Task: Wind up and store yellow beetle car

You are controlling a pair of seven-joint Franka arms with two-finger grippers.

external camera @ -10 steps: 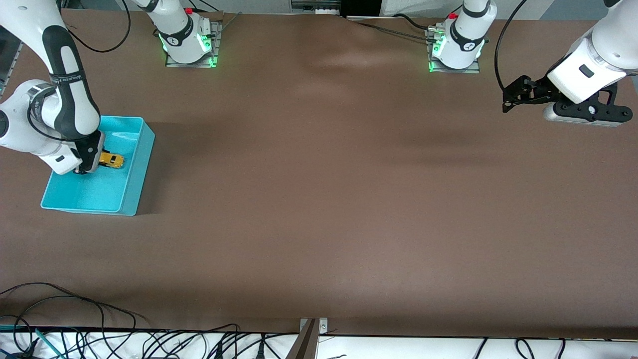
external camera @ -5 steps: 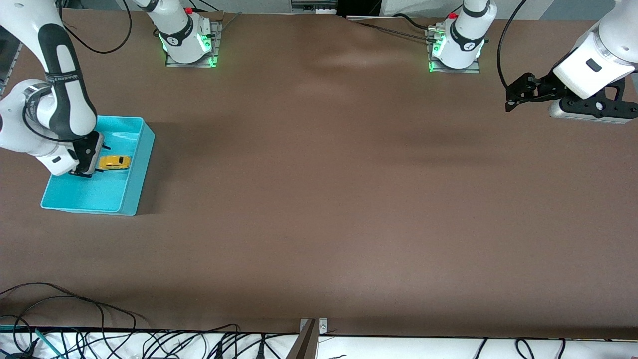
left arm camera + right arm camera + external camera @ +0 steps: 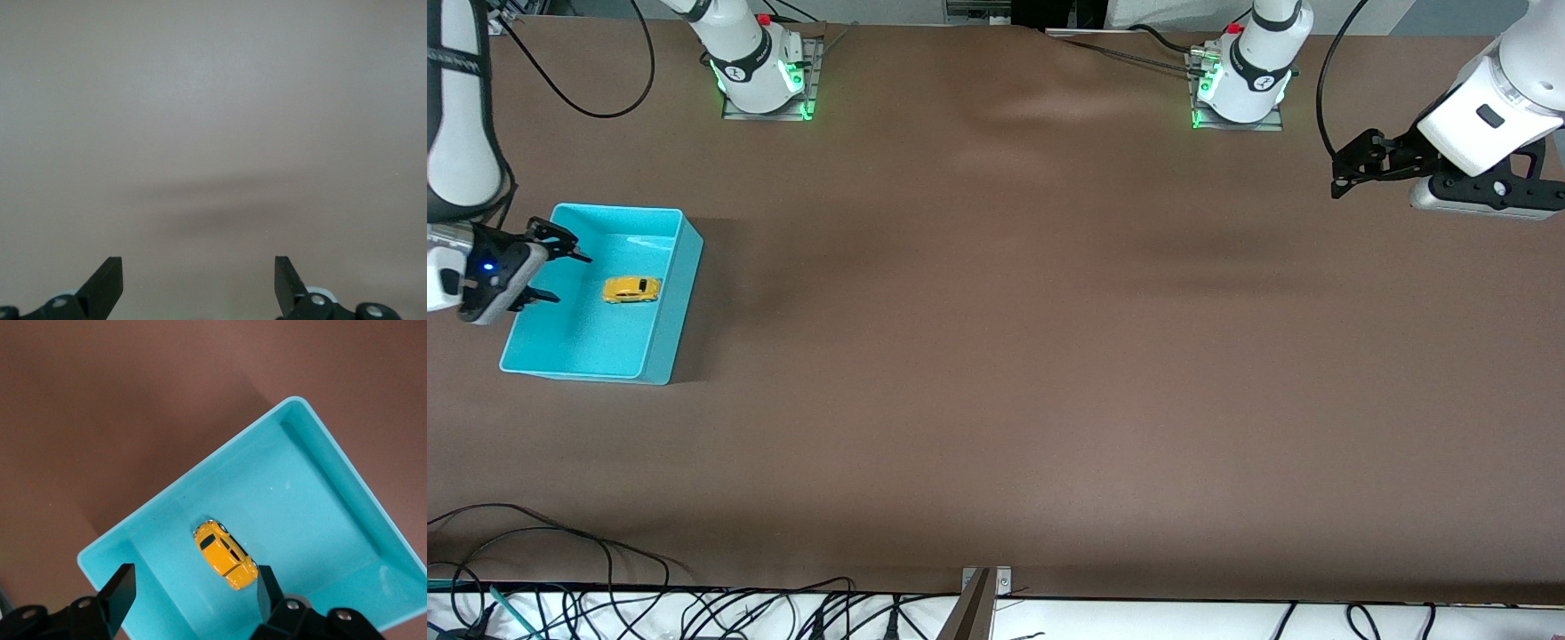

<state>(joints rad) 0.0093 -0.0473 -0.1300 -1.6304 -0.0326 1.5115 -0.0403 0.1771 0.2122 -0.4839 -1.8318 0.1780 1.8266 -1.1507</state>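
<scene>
The yellow beetle car rests on its wheels on the floor of the turquoise bin, at the right arm's end of the table. It also shows in the right wrist view, the car inside the bin. My right gripper is raised over the bin's outer edge, open, nothing between its fingers, apart from the car. In its own wrist view the right gripper hangs well above the car. My left gripper waits open in the air over the left arm's end of the table; the left gripper faces only bare tabletop.
The brown table spreads wide between the two arms. Both arm bases stand along the table edge farthest from the front camera. Loose cables lie off the table's nearest edge.
My right gripper let go of the car, opened, and rose out of the bin toward its outer edge. The car stays in the bin. The left arm shifted slightly.
</scene>
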